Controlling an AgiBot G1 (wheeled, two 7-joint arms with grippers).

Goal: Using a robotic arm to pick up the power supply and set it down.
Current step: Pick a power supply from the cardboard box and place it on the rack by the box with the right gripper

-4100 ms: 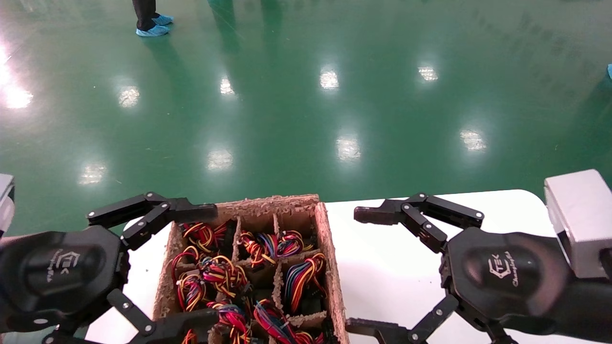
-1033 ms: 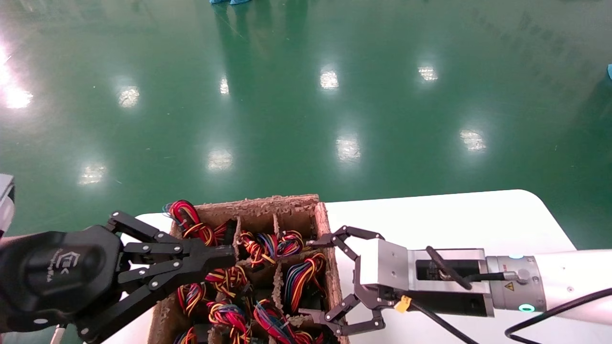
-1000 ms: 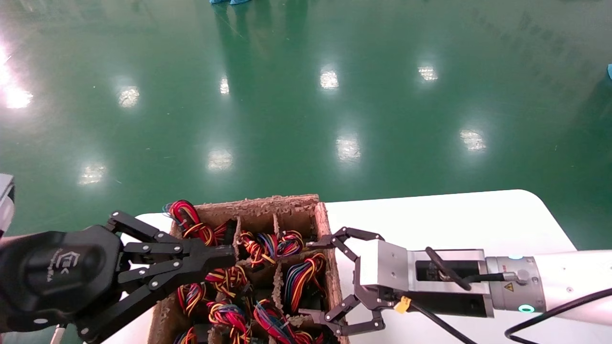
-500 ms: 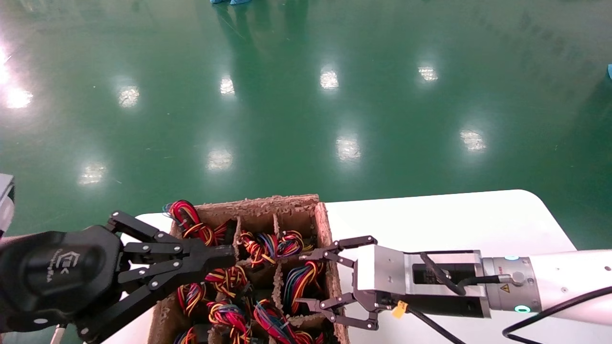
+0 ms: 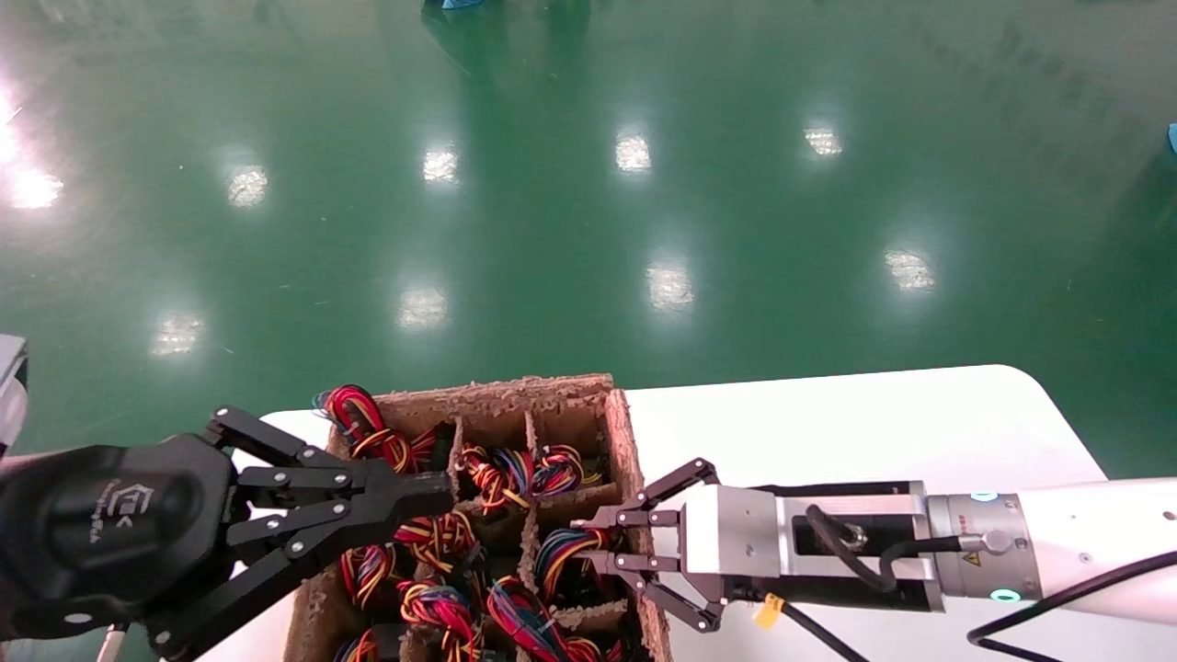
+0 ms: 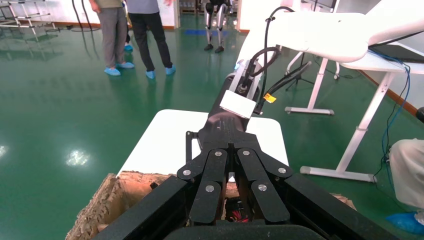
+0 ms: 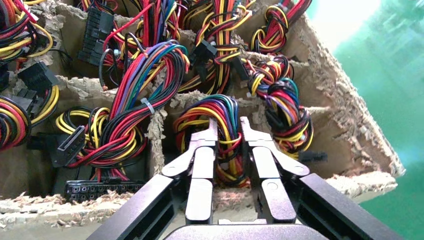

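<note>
The right tool (image 5: 602,544), at the lower middle of the head view, has its jaws closing around the wire loop of the power supply (image 7: 220,130), which sits in a right-hand cell of the cardboard crate (image 5: 515,391); its metal body is hidden under the wires. The left tool (image 5: 405,496), lower left, is closed tight above the crate's left cells, holding nothing I can make out. Risk as I judge it: lifting by wires alone, the loop may slip or snag on the frayed dividers (image 7: 155,135), tugging neighbouring bundles or dragging the crate across the white tabletop (image 5: 855,423).
</note>
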